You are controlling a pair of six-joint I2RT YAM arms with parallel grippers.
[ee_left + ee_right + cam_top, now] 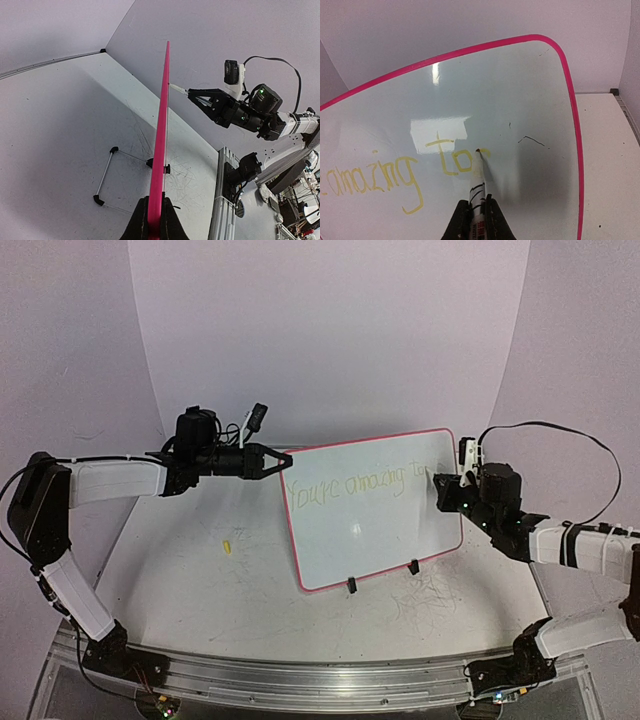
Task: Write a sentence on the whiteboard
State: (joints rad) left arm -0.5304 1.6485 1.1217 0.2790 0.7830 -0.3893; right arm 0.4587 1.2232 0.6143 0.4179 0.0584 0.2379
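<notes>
Gripping the whiteboard edge-on is the left end effector.

Robotics lab, prob. a test rig: white backdrop curving round scuffed table, robot arms bolted to alu rail, loose cable, cluttered gear beyond.

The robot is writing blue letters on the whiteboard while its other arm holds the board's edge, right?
Not quite. The letters are yellow, not blue; the right wrist view shows it. The rest holds: the marker writes on the whiteboard while the left gripper holds its edge.
</notes>
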